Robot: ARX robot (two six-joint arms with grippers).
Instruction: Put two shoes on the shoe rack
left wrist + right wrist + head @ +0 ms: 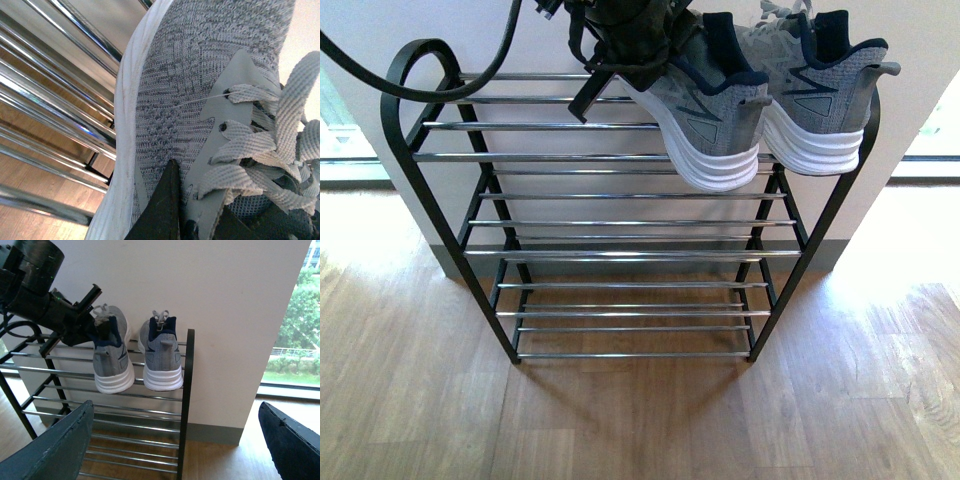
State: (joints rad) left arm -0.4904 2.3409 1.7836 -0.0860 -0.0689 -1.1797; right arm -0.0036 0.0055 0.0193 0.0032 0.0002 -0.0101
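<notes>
Noted wood floor (640, 420), white wall (225, 315). One shoe rack (630, 255); two grey sneakers (820, 105) on its top tier (heels overhanging); the left fingers (162, 210) gripped the left sneaker (705, 120); the right fingers (55, 450) stood spread apart

held sneaker (715, 120): in left gripper (97, 322), on shoe rack (630, 254) top tier
second sneaker (820, 100): just right of left gripper, same tier

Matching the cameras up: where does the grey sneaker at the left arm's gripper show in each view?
Front view: the sneaker is on the top tier, left of its twin, heel toward the camera.
Left wrist view: the sneaker fills most of the picture, knit side and laces.
Right wrist view: the sneaker is the one farther from the rack's end post, heel showing.
Shared landmark: the rack's chrome bars.
</notes>
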